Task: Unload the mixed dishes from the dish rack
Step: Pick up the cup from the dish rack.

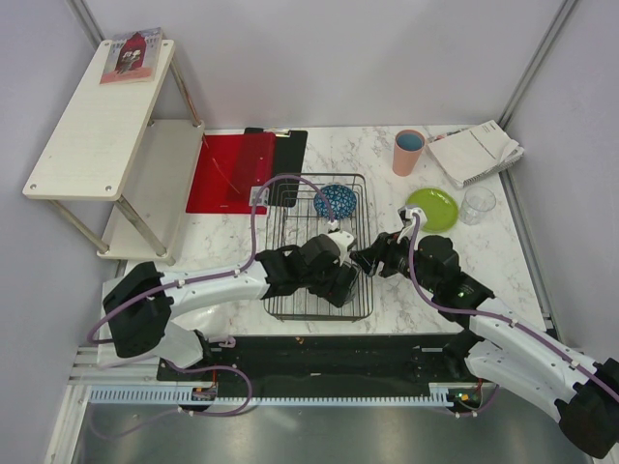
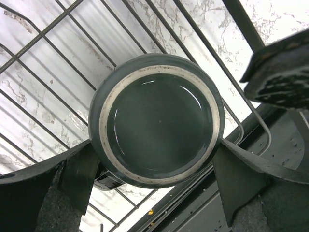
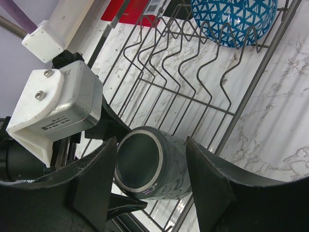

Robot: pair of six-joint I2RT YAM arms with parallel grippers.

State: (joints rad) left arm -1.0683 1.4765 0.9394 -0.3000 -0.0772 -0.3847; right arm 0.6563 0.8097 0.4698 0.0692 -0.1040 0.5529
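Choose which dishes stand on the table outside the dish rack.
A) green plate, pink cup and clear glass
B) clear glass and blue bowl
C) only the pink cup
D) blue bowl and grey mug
A: the green plate, pink cup and clear glass sit on the table right of the dish rack; the blue bowl is inside it and the grey mug is over its wires.

the left gripper (image 1: 338, 280), open around the dark grey mug (image 2: 157, 125), blocks the dish rack's (image 1: 290, 227) near right corner; the right gripper (image 1: 366, 259) crowds alongside; bare table (image 1: 398, 302) lies right.
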